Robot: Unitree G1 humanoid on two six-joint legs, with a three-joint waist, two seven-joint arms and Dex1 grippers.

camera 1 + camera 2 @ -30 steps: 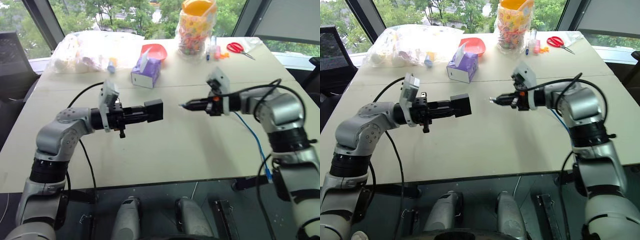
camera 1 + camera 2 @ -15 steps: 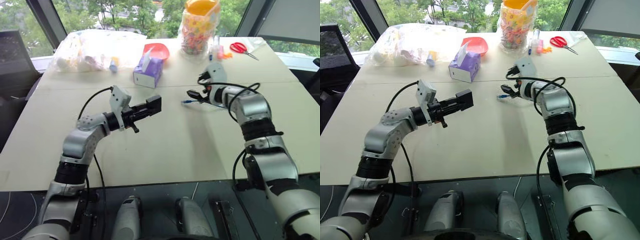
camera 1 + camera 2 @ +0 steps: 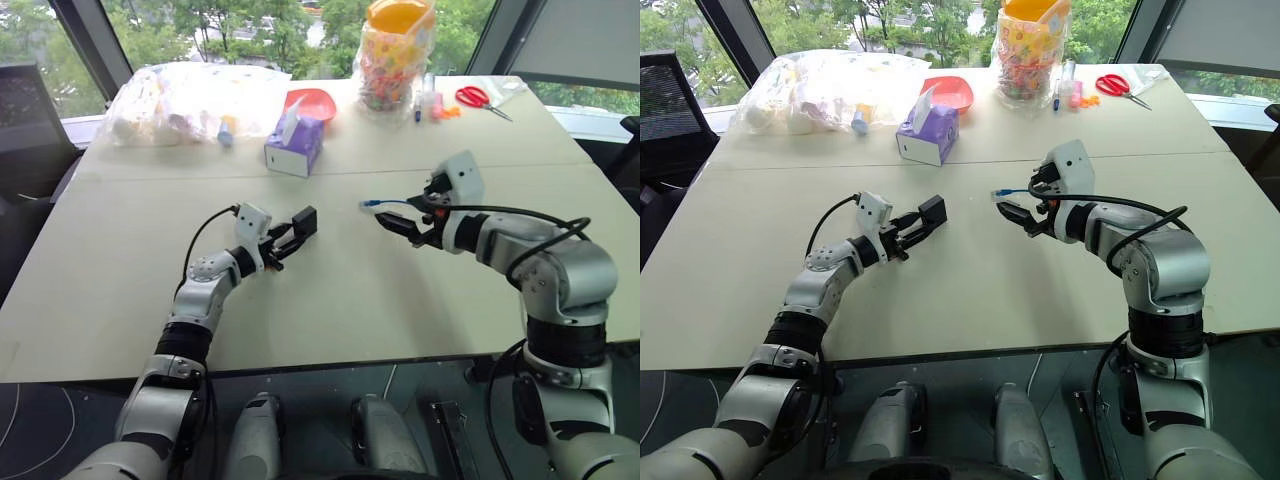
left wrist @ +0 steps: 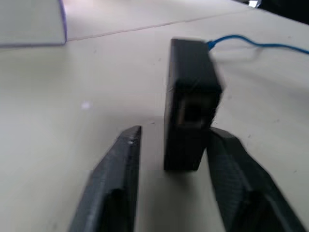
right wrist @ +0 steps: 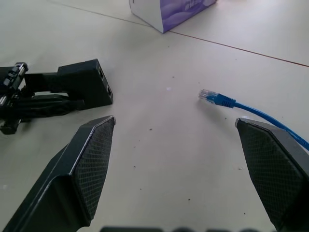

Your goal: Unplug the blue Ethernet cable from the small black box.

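- Blue Ethernet cable (image 5: 227, 102) lay loose on the table (image 3: 330, 300), its plug clear of the small black box (image 4: 189, 104).
- Left gripper (image 4: 173, 145) stood half-spread around the box, best withdrawn straight back.
- Right gripper (image 5: 176, 140) gaped wide, empty.

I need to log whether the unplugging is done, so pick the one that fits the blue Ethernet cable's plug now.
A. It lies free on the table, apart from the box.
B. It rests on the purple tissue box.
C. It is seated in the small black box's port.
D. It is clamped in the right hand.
A: the blue Ethernet cable ends in a bare plug on the table, apart from the small black box, with the open right hand not touching it.
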